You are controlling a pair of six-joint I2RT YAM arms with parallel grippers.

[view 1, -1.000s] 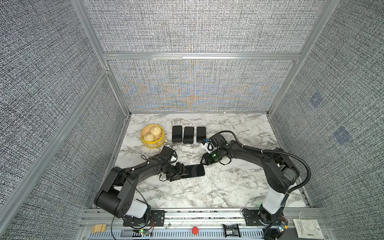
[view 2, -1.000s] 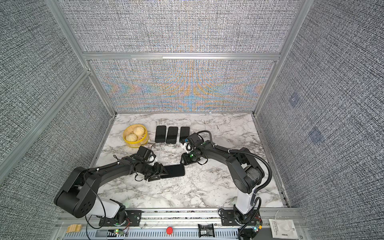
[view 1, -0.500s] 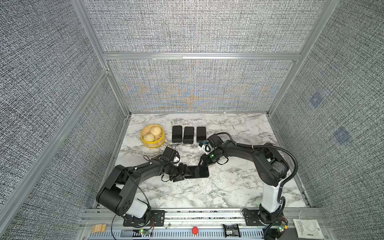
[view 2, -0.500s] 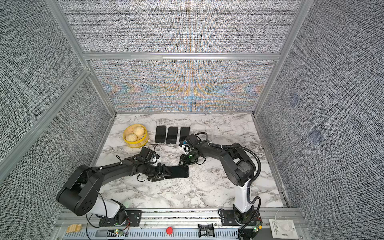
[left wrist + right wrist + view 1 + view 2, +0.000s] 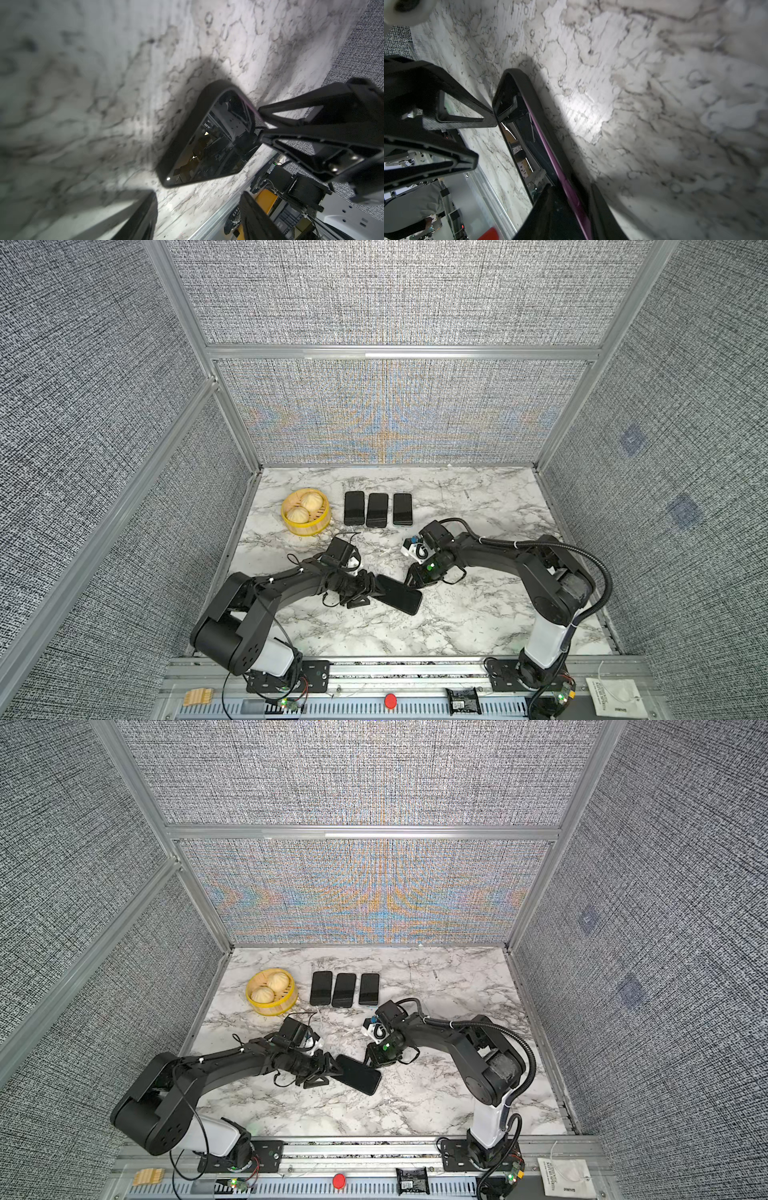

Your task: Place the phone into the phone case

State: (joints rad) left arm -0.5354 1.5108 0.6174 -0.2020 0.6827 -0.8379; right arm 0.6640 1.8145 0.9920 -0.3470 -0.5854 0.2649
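Note:
A black phone [image 5: 399, 595] in a black phone case [image 5: 187, 126] lies slantwise on the marble table [image 5: 478, 614], seen in both top views. The phone's purple side [image 5: 560, 172] shows above the case wall [image 5: 537, 99]. My right gripper [image 5: 577, 214] straddles that long edge at one corner, one finger over the screen [image 5: 529, 143] and one outside the case. My left gripper [image 5: 199, 218] stands open at the phone's other end [image 5: 345, 1065] with nothing between its fingers. One left fingertip [image 5: 490, 122] sits at the phone's corner.
Three dark phones [image 5: 377, 509] lie in a row at the back. To their left stands a yellow steamer basket [image 5: 291, 526] with two buns. The table's front metal rail [image 5: 374, 659] is close, and grey walls enclose the other sides.
The phone has turned from lying level to slanting, its right end nearer the front. The right gripper has come down onto its edge and narrowed. The left gripper has followed to the right.

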